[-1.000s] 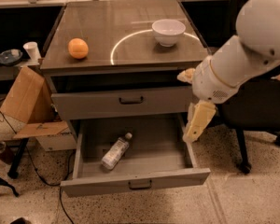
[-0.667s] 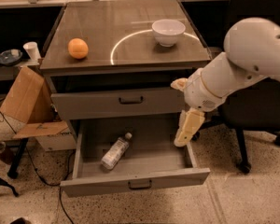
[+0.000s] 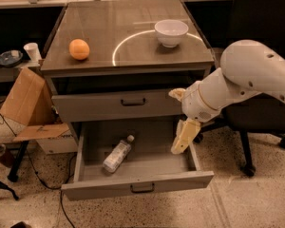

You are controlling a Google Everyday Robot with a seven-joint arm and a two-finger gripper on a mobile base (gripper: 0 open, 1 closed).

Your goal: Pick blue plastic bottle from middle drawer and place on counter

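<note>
The blue plastic bottle (image 3: pixel 118 154), clear with a white cap, lies on its side in the left half of the open middle drawer (image 3: pixel 137 185), cap pointing toward the back right. My gripper (image 3: pixel 175 123) hangs over the drawer's right side with its jaws open and empty. One cream finger (image 3: pixel 184 137) points down into the tray, right of the bottle and apart from it. The counter (image 3: pixel 133 20) above is glossy grey-brown with a white ring on it.
An orange (image 3: pixel 79 49) and a white bowl (image 3: pixel 171 32) sit on the counter. The upper drawer (image 3: pixel 123 104) is pulled out slightly. A black office chair (image 3: pixel 263 113) stands behind my arm at the right. A cardboard box (image 3: pixel 26 101) leans at the left.
My arm has moved left and a little lower, bringing the gripper from beside the drawer's right edge to over its right side. The bottle has not moved.
</note>
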